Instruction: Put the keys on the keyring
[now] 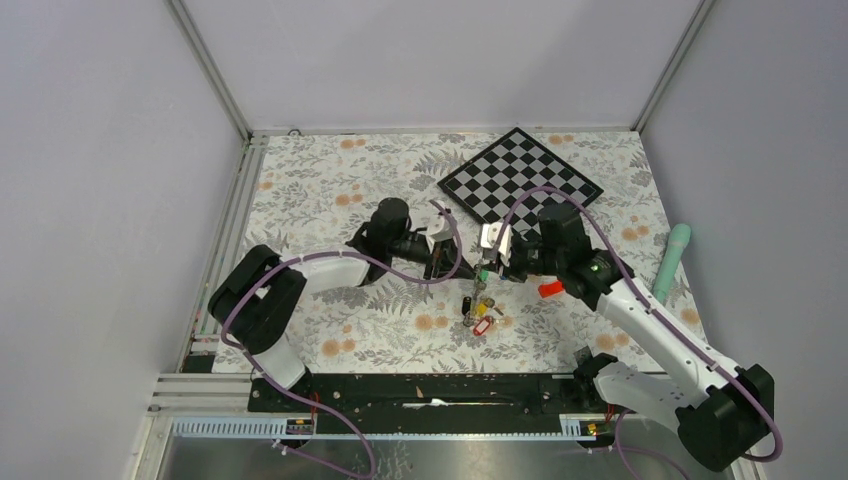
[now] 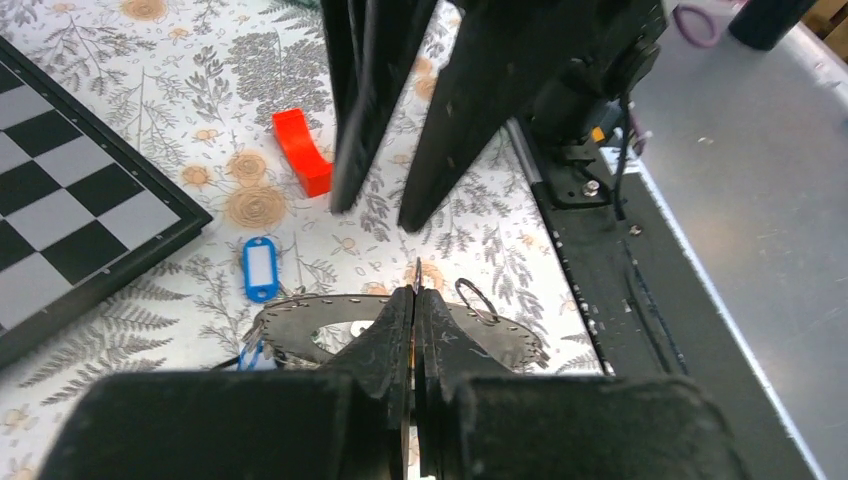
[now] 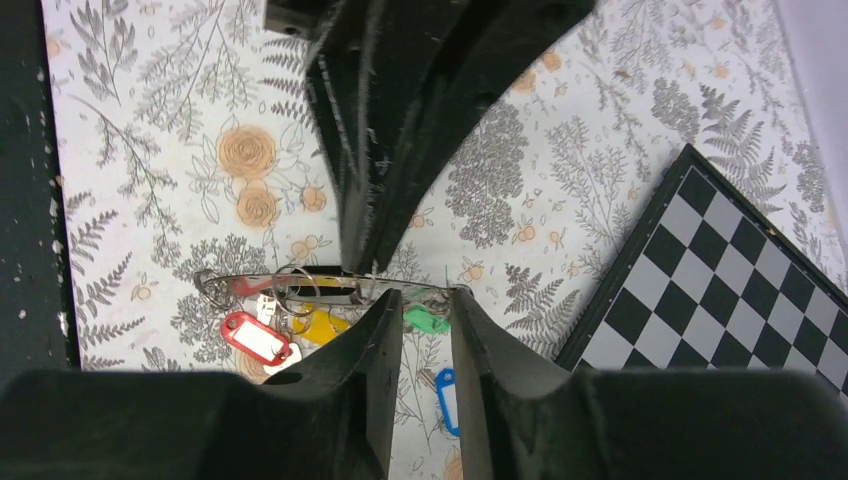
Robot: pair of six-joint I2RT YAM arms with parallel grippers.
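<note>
Keyring [image 2: 300,322]: held between the two arms, the left gripper [image 2: 413,298] clamped shut on its rim. The left wrist view shows you its flat face, plus the chequered board [image 2: 70,215], red block [image 2: 303,152] and blue-tagged key [image 2: 260,268] beyond. The right wrist view shows it edge-on, with the red-tagged key [image 3: 255,338] and yellow-tagged key [image 3: 322,326] just beside it. The right gripper [image 3: 425,300] stands at its end, fingers narrowly apart, a green tag [image 3: 426,320] in the gap; whether it is gripped, you cannot tell.
</note>
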